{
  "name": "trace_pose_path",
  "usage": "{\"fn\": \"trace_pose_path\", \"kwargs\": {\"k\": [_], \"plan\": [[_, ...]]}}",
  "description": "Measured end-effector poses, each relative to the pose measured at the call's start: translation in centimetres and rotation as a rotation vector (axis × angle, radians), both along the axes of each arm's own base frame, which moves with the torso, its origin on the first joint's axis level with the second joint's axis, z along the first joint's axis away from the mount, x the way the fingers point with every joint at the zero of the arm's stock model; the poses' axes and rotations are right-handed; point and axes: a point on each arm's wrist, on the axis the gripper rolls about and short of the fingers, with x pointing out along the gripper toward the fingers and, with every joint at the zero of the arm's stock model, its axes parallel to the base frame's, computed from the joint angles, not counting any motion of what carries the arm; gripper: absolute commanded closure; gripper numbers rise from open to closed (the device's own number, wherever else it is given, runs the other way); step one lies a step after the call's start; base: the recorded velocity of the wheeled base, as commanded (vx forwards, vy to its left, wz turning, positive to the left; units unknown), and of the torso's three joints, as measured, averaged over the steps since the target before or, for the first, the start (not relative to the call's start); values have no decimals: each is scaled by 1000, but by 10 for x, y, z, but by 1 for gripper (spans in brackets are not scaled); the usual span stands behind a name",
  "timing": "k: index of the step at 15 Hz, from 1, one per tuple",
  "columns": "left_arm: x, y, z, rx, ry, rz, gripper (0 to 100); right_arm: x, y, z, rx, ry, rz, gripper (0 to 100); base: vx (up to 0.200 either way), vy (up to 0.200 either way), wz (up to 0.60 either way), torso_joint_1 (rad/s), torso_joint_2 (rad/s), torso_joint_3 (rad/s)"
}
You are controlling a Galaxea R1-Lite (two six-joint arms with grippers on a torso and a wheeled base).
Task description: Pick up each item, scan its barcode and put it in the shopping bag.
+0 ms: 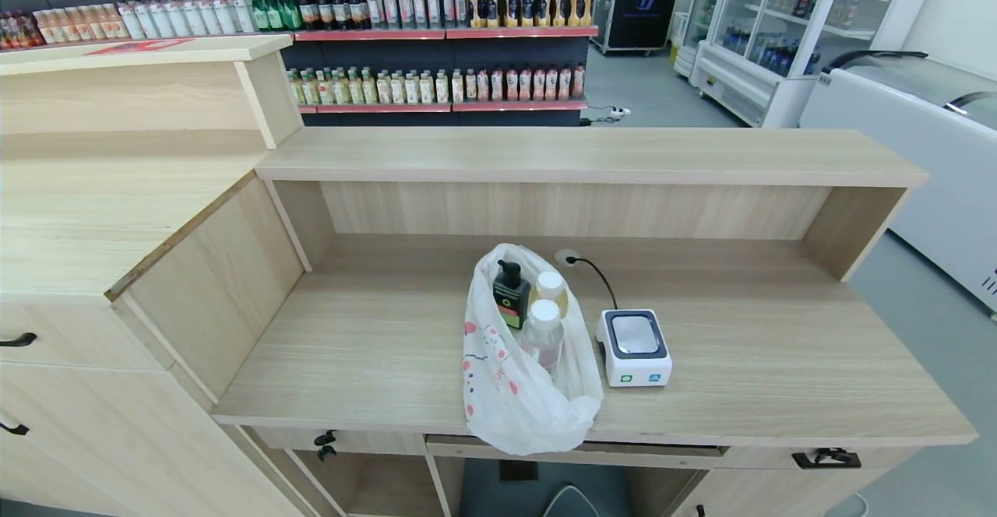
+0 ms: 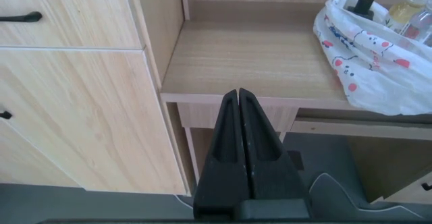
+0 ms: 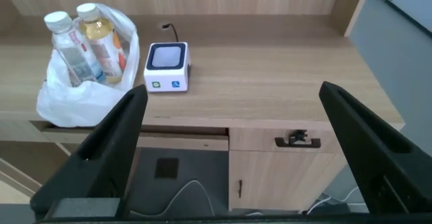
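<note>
A white shopping bag (image 1: 514,392) with red dots stands on the wooden counter (image 1: 374,353) near its front edge. In it stand a dark pump bottle (image 1: 510,295), a clear bottle (image 1: 543,334) and a yellowish bottle (image 1: 551,287), both white-capped. Just right of the bag sits the white barcode scanner (image 1: 633,346), cable running back to a hole. My left gripper (image 2: 239,99) is shut, empty, held below and in front of the counter's left front edge; the bag (image 2: 368,59) lies off to one side. My right gripper (image 3: 233,109) is open, empty, hanging in front of the counter, with bag (image 3: 74,96) and scanner (image 3: 167,67) beyond.
A raised shelf (image 1: 592,155) runs along the counter's back, with side walls at left and right. Drawers with black handles (image 1: 826,458) sit under the front edge. A taller cabinet (image 1: 86,213) stands at left. Store shelves of bottles and coolers lie beyond.
</note>
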Motion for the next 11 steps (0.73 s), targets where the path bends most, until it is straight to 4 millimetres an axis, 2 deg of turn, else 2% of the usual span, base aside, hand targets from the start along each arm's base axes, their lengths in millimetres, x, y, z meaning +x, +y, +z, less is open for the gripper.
{"fn": "trace_pose_path", "kwargs": {"k": [11], "plan": [[0, 0, 0, 0, 0, 0, 100, -2, 0, -1, 2, -21, 2, 0, 0, 0, 0, 0, 0, 0]]}}
